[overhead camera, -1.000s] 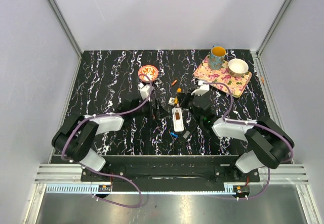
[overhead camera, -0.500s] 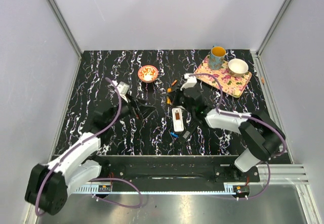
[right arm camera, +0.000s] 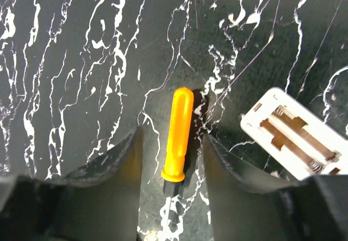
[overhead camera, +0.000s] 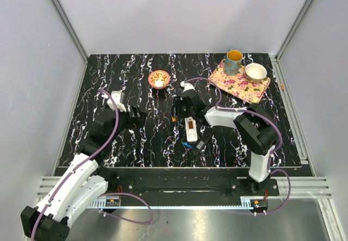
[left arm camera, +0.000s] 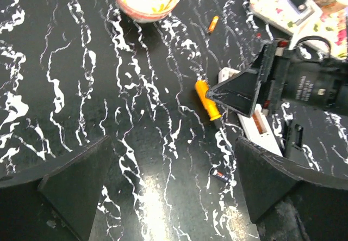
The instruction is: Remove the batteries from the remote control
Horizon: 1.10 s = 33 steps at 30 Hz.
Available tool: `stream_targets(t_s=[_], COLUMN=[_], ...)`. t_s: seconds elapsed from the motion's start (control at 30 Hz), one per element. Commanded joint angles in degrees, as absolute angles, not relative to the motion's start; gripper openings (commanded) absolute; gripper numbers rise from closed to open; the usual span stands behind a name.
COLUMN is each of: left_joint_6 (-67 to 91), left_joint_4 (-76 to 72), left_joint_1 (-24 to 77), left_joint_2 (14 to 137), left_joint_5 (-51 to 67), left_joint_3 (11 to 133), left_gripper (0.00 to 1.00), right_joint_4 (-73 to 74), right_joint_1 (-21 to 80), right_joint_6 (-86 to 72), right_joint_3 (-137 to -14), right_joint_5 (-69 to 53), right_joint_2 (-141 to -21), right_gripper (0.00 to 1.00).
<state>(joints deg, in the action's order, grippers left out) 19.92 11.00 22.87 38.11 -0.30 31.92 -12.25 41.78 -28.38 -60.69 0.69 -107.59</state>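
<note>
Now one orange-handled screwdriver lies on the desk [right arm camera: 65, 61] just left of the one white remote [right arm camera: 293, 137], and a battery [left arm camera: 213, 23] lies well beyond the remote. My right gripper [right arm camera: 171, 143] has swung left of the remote and straddles the orange-handled screwdriver, jaws apart; my left gripper [left arm camera: 174, 143] gapes empty.

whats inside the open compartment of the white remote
Bare slots with metal springs show in the remote; no battery in the part that shows. The rest is covered by the right gripper.
</note>
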Motion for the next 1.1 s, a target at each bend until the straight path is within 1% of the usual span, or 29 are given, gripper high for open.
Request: stream_targets(t_s=[0.0,0.03,0.07,0.13,0.3,0.5,0.6,0.63,0.7,0.83,0.9,1.0,1.07], left_joint_6=[20.13,20.13,20.13,20.13,19.78,19.77,21.09,21.70,21.97,22.85,22.85,22.15,21.80], left_joint_4=[13.80,13.28,13.01,12.48,11.43,9.94,9.15,9.14,8.88,8.26,7.48,5.72,4.75], left_joint_1=[23.03,22.94,22.94,23.03,22.94,22.94,22.94,22.94,22.94,23.03,22.94,22.94,22.94], left_joint_2=[38.58,38.67,38.76,38.85,40.07,41.66,41.66,41.66,41.84,41.49,40.96,40.17,39.99], left_joint_5=[-4.57,-4.31,-3.61,-3.17,-2.29,-2.63,-5.35,-6.93,-7.99,-11.68,-12.83,-13.01,-12.66], left_joint_3=[33.75,33.58,33.49,33.31,32.78,31.56,30.68,30.67,30.24,29.10,28.04,26.90,26.02], left_gripper=[0.99,0.99,0.99,0.99,0.99,0.99,0.99,0.99,0.99,0.99,0.99,0.99,0.99], right_joint_4=[-10.98,-11.94,-12.39,-13.70,-15.64,-19.16,-18.20,-17.32,-15.48,-8.80,-5.56,-3.09,-2.11], right_joint_1=[42.28,42.19,42.27,42.28,42.27,42.19,42.28,42.28,42.19,41.75,41.14,39.91,38.42], right_joint_6=[-27.86,-27.86,-27.95,-27.86,-27.86,-26.90,-24.62,-23.91,-21.99,-20.65,-20.22,-18.99,-18.81], right_joint_3=[-62.50,-62.06,-61.62,-60.21,-56.96,-48.53,-43.08,-41.94,-38.42,-33.14,-31.12,-29.53,-29.36], right_joint_5=[-1.58,-1.50,-0.89,-0.44,1.67,7.90,14.40,18.24,21.95,34.67,37.52,40.16,40.43], right_joint_2=[-106.62,-105.65,-105.21,-103.54,-99.76,-89.75,-80.02,-77.89,-73.41,-58.74,-52.25,-46.08,-44.39], right_gripper=[0.58,0.62,0.82,0.99,1.00,1.00,1.00,1.00,1.00,1.00,1.00,1.00,1.00])
